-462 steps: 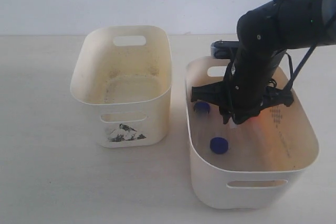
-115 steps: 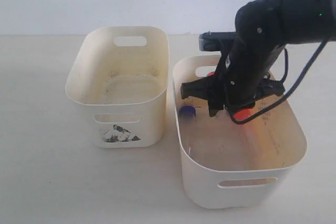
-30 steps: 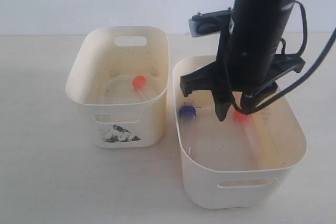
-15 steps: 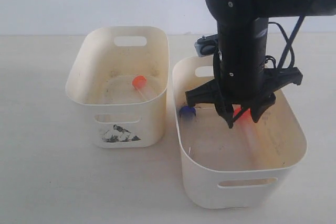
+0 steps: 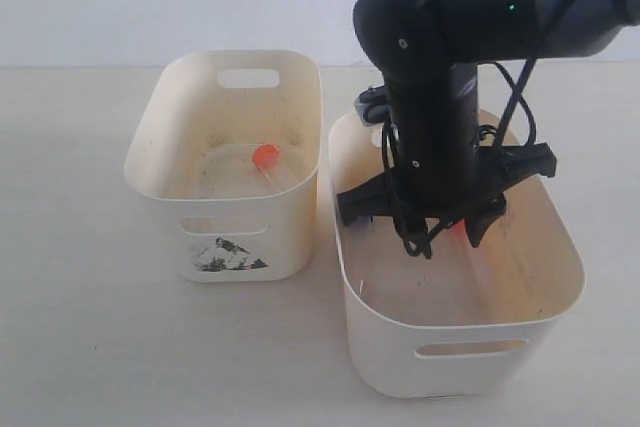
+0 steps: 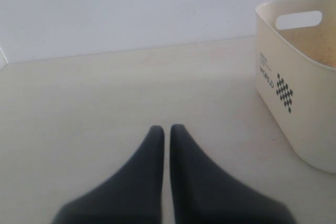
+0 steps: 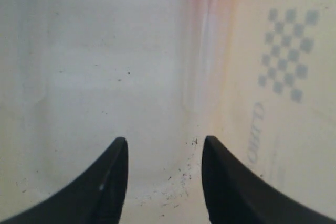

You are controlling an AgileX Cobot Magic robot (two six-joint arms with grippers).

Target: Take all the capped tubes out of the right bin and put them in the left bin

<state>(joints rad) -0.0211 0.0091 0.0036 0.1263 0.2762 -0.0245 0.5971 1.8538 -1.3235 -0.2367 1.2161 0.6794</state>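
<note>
Beige tabletop [image 5: 80, 327], right bin [image 5: 385, 347], orange-capped tube [image 7: 209, 40] flat, lengthwise

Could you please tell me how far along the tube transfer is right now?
Done: one orange-capped tube lies in the left bin. In hand: nothing; the right gripper hangs open inside the right bin, facing a second orange-capped tube on its floor. Left: that tube and a blue-capped one, plus any the arm hides.
</note>
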